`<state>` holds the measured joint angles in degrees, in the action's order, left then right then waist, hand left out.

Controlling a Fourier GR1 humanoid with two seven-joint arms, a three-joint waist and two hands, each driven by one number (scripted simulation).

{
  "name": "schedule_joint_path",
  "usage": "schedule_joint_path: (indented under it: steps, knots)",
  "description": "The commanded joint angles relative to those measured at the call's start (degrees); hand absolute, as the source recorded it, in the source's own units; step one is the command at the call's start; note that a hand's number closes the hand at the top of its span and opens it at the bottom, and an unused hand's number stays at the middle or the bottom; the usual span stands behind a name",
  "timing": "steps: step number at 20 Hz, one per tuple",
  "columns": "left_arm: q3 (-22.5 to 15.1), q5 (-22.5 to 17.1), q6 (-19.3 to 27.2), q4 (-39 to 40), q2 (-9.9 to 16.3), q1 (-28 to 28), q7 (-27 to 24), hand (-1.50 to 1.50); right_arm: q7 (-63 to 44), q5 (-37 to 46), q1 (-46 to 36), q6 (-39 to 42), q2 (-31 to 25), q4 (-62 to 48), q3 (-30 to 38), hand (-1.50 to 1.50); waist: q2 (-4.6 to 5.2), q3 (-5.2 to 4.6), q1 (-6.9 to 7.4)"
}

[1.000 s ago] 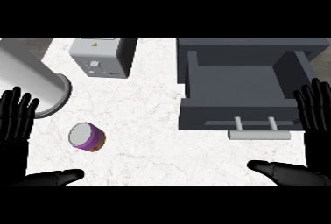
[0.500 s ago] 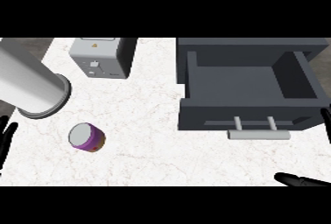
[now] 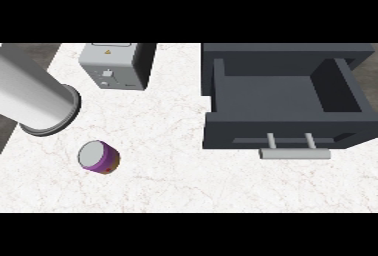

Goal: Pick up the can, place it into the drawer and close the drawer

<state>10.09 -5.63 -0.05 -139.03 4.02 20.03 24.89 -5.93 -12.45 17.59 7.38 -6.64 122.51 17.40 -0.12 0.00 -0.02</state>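
**Can upright at lower left, drawer open at right, no hand in view**

The can stands upright on the white marbled counter in the lower left of the head view. Its grey lid faces up, and its purple wall shows along the lower right edge. It touches nothing but the counter.

The drawer stands pulled out at the right, dark grey, its inside bare and open from above. Its front panel faces the lower edge of the view, and a pale bar handle sticks out from that panel on two short posts. The can and the drawer are well apart, with only bare counter between them.

A large pale cylinder comes in from the upper left, tilted, and its rimmed end sits above the can, near it but not touching. Behind that, near the counter's back edge, stands a grey box with a small yellow label and a knob on its front face. The box sits between the cylinder and the drawer, apart from both.

Neither hand shows anywhere in the view, so whether their fingers are wide or curled cannot be told.
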Motion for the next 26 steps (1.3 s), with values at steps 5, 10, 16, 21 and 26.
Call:
schedule_joint_path:
  steps: [5,10,16,21,26]
  knots:
    - [3.7,-8.5,2.3,-1.4,-2.2,-2.2,6.4,-1.50,3.5,-4.5,4.6,5.7,-0.1,-0.5,5.0,-1.50,0.01,0.02,-0.21]
    - [4.5,-11.4,3.0,3.9,-2.1,-6.4,7.2,-1.50,3.6,-7.7,3.1,8.7,-2.1,-3.9,8.7,-1.50,0.07,0.00,-0.12]
    - [2.6,-7.8,5.7,10.5,-3.0,-11.0,6.3,-1.50,2.8,-5.8,3.7,9.1,1.3,-1.5,8.5,-1.50,0.11,0.01,-0.20]
    - [-1.9,-2.7,8.5,17.8,-4.0,-13.8,1.8,-1.50,0.2,-13.0,8.0,13.5,-0.7,2.0,14.3,-1.50,0.09,0.01,-0.57]
    - [-0.8,-4.2,6.3,25.3,-4.0,-12.6,-5.5,-1.50,1.9,-10.5,6.2,15.3,0.6,0.0,14.7,-1.50,0.09,-0.01,-0.32]
